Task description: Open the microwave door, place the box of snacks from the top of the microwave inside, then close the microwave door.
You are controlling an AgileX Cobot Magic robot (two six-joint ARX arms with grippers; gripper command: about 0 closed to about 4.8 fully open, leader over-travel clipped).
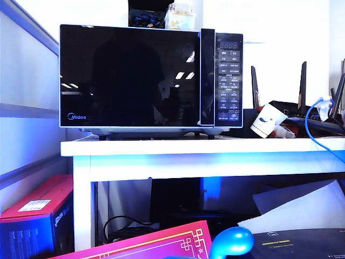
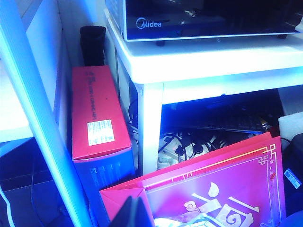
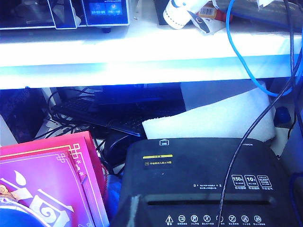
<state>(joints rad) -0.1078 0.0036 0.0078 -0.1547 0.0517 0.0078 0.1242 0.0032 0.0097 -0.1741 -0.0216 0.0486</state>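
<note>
**Door shut, snack box waiting on top, both arms parked low**

The microwave [image 1: 151, 78] stands on the white worktop [image 1: 205, 147], its feet near the front edge, so the front faces the arms squarely. The microwave door [image 1: 129, 75] is closed flush, with its dark handle strip [image 1: 207, 75] on the right beside the button panel [image 1: 229, 81]; a pull there looks like the natural first step. The box of snacks [image 1: 180, 16] sits on the microwave's roof, right of a dark box of blue-wrapped items [image 1: 146, 19] and just beside it.

Neither arm appears in the exterior view. The left hand [image 2: 131, 213] shows only as a dark tip at the frame edge, above a pink gift box [image 2: 213, 189]; it is clenched. The right hand shows as a dark tip at the bottom edge of its own wrist view, which looks over a black shredder [image 3: 199, 184]; it counts as clenched and empty.

The snack box's top is cropped, its contents washed out. Glare hides the oven's interior.
</note>
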